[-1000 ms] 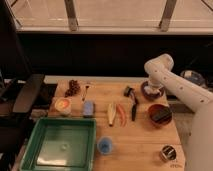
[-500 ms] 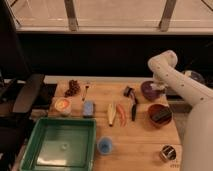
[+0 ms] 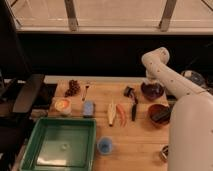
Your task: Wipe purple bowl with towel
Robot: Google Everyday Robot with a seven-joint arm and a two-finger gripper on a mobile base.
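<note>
The claw (image 3: 151,82) hangs directly over the purple bowl (image 3: 152,90), at the tabletop's (image 3: 135,145) far right; it is closed, whether gripping anything I cannot tell; no towel shows, perhaps hidden beneath it; just nearer than the claw sits the red bowl (image 3: 159,114), kept apart so wiping stays unobstructed.

A single white, smooth-shelled robot arm (image 3: 175,87) rises from the near right corner of the scene, where its broad white lower segment (image 3: 189,131) fills the corner. From there it slants up toward the far left, narrowing to a rounded white elbow joint (image 3: 156,57) at its highest point. Past this bend the wrist drops downward, and the two-finger gripper (image 3: 150,82) hangs below the joint, pointing down, on the right side of the scene
</note>
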